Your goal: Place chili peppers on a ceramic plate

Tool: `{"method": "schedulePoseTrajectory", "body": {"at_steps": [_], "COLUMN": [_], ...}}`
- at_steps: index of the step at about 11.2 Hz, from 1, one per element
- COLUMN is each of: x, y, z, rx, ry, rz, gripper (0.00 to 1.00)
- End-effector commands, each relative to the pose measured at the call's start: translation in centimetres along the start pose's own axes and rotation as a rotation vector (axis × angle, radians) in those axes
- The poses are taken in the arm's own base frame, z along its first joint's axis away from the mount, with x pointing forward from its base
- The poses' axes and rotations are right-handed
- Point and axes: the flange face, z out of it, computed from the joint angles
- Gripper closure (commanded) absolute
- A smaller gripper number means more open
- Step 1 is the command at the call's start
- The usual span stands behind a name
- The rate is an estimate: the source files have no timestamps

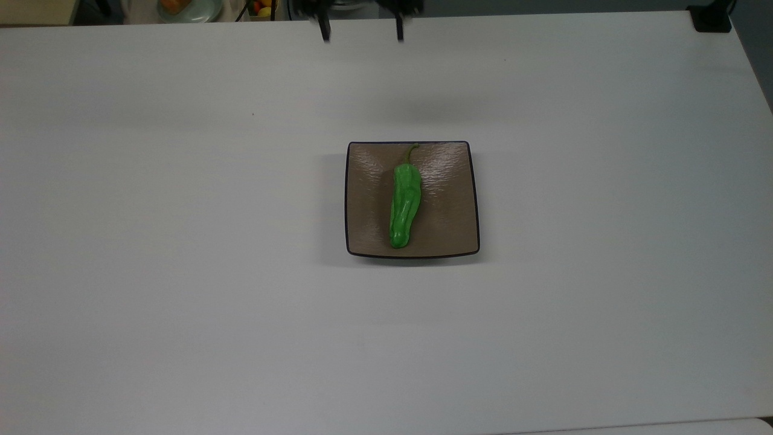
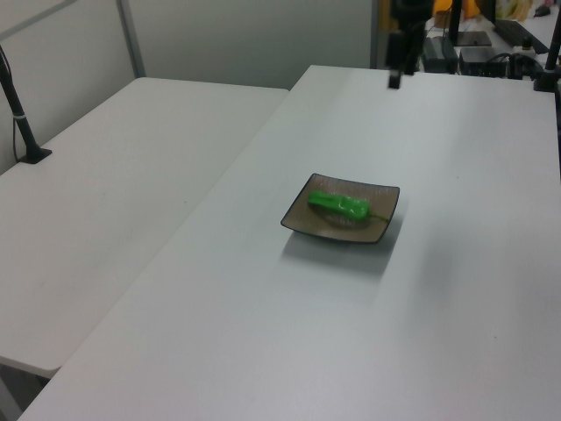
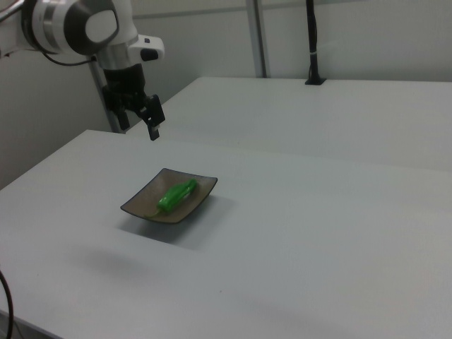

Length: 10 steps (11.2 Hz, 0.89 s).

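One glossy, wrinkled green chili pepper (image 1: 404,205) lies on one square brown ceramic plate (image 1: 450,205) on the white counter (image 1: 181,241). Two black fingers (image 1: 326,30) hang spread, empty, well above.

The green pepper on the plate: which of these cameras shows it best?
The top view: the chili pepper is seen from straight above, full length with its stem, lying along the ceramic plate. The left view and right view show it smaller and slanted.
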Motion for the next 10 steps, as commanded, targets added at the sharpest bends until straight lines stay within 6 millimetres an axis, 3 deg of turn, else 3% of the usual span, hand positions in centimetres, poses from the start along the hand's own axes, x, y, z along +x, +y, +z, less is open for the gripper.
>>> {"method": "schedulePoseTrajectory", "body": {"at_steps": [1,10], "x": [-1.5,0.1], "y": [2.0,1.1], "z": [-0.5,0.6], "rx": [-0.005,-0.044], "ry": [-0.053,0.035], "rz": [-0.007,-0.088], "gripper": [0.0,0.0]}}
